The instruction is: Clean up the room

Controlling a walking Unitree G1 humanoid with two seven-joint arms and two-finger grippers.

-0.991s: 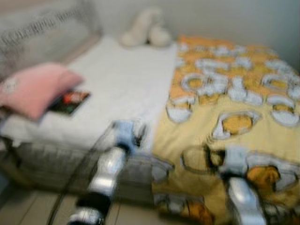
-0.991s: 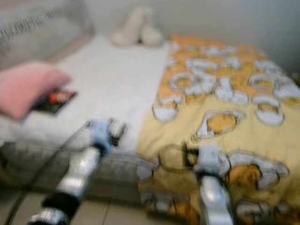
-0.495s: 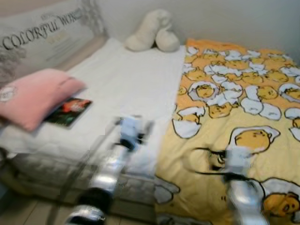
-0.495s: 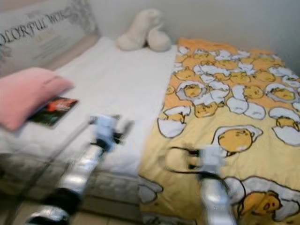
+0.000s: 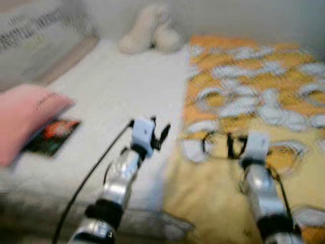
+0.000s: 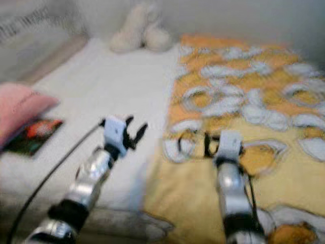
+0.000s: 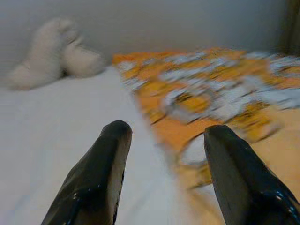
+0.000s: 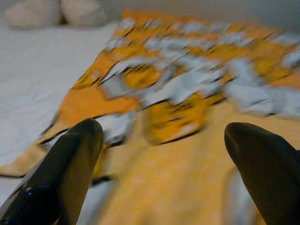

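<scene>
Above bed (image 5: 117, 96), both tools (image 7: 164, 136) (image 8: 161, 136) gape, empty.

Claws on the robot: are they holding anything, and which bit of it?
Nothing. The left claw and the right claw are both open, empty, above the bed and blanket.

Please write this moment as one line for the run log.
left gripper: open, over white sheet | right gripper: open, over yellow blanket | holding: nothing | view: blurred
</scene>
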